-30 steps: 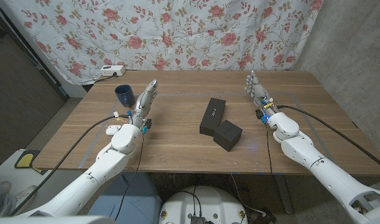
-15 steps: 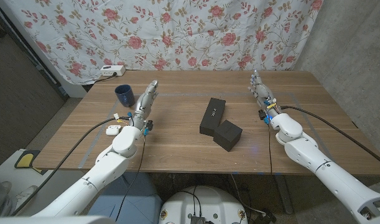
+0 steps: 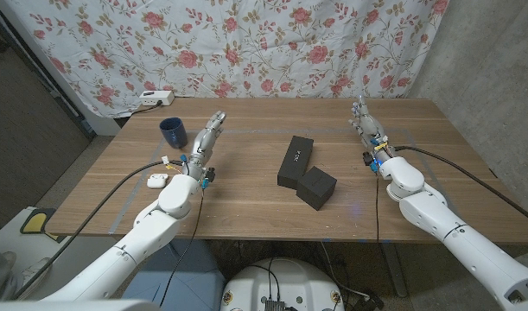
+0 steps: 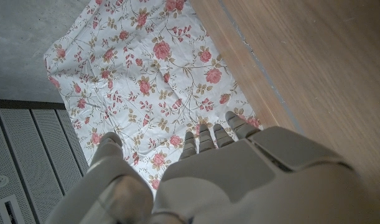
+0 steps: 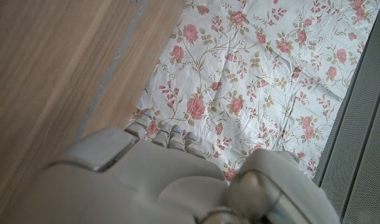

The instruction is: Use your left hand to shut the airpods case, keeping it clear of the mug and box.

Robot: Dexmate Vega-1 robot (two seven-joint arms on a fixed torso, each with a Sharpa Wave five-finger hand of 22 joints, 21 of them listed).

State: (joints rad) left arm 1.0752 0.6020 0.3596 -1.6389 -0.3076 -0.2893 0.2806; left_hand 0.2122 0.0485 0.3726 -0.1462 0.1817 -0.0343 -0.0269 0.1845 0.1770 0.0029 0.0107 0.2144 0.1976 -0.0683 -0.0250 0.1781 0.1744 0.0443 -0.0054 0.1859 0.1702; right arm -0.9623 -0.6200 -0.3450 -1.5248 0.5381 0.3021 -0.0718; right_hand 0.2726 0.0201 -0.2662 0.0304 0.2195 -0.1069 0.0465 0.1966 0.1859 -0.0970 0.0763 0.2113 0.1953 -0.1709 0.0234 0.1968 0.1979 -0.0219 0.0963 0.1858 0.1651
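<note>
While the airpods case (image 3: 156, 180) sits untouched beside the left arm, the left hand (image 3: 207, 136) hovers empty with fingers extended, near the mug (image 3: 172, 131); it must pull back toward the case.

One blue mug (image 3: 172, 131), two black boxes (image 3: 295, 161) (image 3: 316, 187), one white airpods case (image 3: 156, 180), one power strip (image 3: 155, 98).

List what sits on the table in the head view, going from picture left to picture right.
Airpods case → blue mug → left hand → long black box → second black box, touching the first → right hand.
</note>
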